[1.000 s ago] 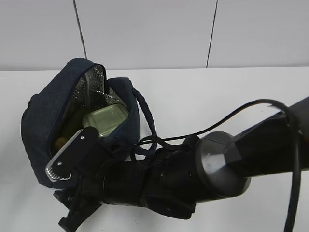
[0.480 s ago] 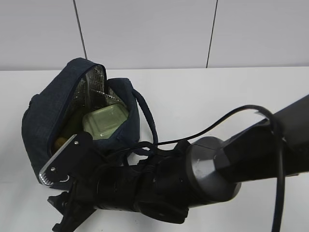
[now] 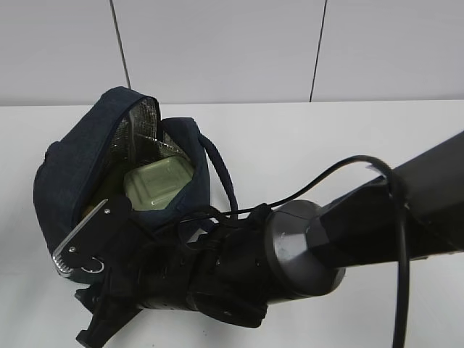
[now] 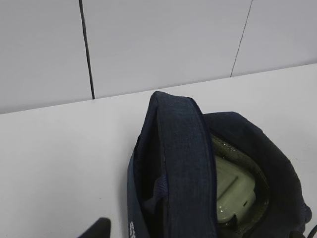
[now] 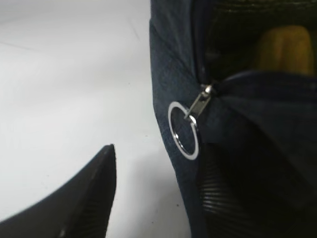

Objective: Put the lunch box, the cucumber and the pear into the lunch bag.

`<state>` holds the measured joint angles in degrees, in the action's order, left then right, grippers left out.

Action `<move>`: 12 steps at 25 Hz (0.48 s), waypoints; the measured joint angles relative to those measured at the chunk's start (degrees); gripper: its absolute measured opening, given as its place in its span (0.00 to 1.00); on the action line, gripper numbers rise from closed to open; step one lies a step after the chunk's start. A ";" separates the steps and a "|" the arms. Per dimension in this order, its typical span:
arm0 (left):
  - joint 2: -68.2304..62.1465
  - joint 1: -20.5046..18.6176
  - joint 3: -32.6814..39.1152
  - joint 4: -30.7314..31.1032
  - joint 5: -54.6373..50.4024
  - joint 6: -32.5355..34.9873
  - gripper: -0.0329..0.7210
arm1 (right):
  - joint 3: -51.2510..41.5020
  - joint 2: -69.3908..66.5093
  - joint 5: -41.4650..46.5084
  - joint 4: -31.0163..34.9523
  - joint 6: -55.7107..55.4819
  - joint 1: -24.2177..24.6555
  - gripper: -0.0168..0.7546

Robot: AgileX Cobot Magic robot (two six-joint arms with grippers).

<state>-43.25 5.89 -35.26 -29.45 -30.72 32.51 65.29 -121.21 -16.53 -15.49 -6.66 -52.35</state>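
Lunch bag [image 3: 80,167] stands on the white table [image 3: 326,138], left of centre, mouth open, foil lining [image 3: 138,134] showing. Lunch box [image 3: 156,185] sits inside, sage lid up; also seen in the left wrist view [image 4: 233,191]. Pear [image 5: 285,49] visible inside the opening, right wrist view. Cucumber not made out. Zipper ring [image 5: 183,130] hangs at the bag's edge. Right gripper [image 5: 153,193] spread open, one finger [image 5: 84,198] on table side, other against bag fabric. Left gripper: barely in view, partly open.
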 joint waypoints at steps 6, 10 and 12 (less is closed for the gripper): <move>0.00 0.00 0.00 -0.05 0.00 0.00 0.55 | 0.08 0.00 1.58 0.24 0.79 0.00 0.52; 0.00 0.00 0.00 -0.05 0.00 0.00 0.55 | 0.08 0.00 -0.17 0.28 0.88 0.00 0.52; 0.00 0.00 0.00 -0.05 0.00 0.00 0.55 | 0.08 0.00 -0.78 0.37 0.88 0.00 0.51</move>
<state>-43.25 5.89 -35.26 -29.50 -30.72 32.51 65.37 -121.21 -17.31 -15.12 -5.78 -52.35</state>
